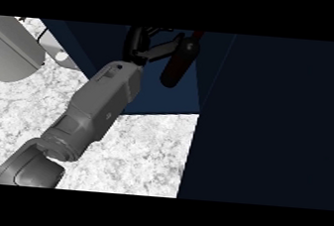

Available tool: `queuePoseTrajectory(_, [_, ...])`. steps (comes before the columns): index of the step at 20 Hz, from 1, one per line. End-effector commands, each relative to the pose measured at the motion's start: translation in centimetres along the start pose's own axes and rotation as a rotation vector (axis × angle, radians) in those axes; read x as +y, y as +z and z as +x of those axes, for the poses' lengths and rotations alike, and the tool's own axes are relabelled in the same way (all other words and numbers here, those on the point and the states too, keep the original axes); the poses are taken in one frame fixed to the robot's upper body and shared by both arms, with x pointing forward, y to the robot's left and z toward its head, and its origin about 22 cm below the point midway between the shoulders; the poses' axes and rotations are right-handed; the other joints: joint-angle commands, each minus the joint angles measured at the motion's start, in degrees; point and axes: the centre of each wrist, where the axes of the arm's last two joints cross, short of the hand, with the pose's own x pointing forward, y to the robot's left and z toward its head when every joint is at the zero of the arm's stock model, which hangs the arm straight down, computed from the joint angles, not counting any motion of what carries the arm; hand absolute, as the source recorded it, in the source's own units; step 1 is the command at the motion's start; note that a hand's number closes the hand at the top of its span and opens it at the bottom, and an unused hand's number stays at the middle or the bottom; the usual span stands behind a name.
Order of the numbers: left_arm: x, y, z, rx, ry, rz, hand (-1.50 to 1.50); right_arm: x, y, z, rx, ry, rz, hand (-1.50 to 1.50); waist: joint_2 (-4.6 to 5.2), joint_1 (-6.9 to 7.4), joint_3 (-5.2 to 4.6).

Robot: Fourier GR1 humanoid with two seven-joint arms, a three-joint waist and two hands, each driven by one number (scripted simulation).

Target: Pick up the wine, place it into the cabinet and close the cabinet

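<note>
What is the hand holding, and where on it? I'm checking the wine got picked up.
The left hand grips the wine bottle around its upper part, near the neck.

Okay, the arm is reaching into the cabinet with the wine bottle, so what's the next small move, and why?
Probably lower the wine bottle a little onto the cabinet floor before letting go. The hand is inside the open cabinet beside the tilted bottle, which seems not yet stood down. This is the left arm.

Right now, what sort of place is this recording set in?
Probably a kitchen: a white marbled stone counter, a dark navy blue cabinet standing on it, and a dark wine bottle held inside by a black hand; a grey appliance sits at left.
</note>
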Motion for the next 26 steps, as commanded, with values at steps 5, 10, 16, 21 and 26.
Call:
queuePoseTrajectory(5, [-1.2, 0.9, -0.8, 0.021, 0.071, -0.076, -1.50, -0.2, 1.0, 3.6, 0.013, -0.100, -0.044, -1.50, -0.83, 2.36, 0.05])
queuePoseTrajectory(10, [-1.2, 1.3, -1.1, 0.019, 0.084, -0.079, -1.50, -1.1, 0.8, 4.9, 0.030, -0.089, -0.032, -1.50, -1.47, 3.20, 0.09])
queuePoseTrajectory(16, [-1.8, 1.2, -0.4, 0.033, 0.155, -0.116, -1.50, -1.1, 1.2, 5.8, 0.024, -0.091, -0.043, -1.50, -1.70, 2.23, 0.03])
queuePoseTrajectory(21, [-0.9, 4.0, -2.6, 0.041, 0.234, -0.172, -1.50, -1.2, 1.2, 4.3, 0.048, -0.060, -0.062, -1.50, -1.89, 4.03, 0.09])
queuePoseTrajectory(26, [-1.9, 6.4, -3.0, 0.066, 0.283, -0.190, -1.50, -1.1, 0.6, 4.2, 0.039, -0.067, -0.068, -1.50, -1.99, 4.36, 0.04])
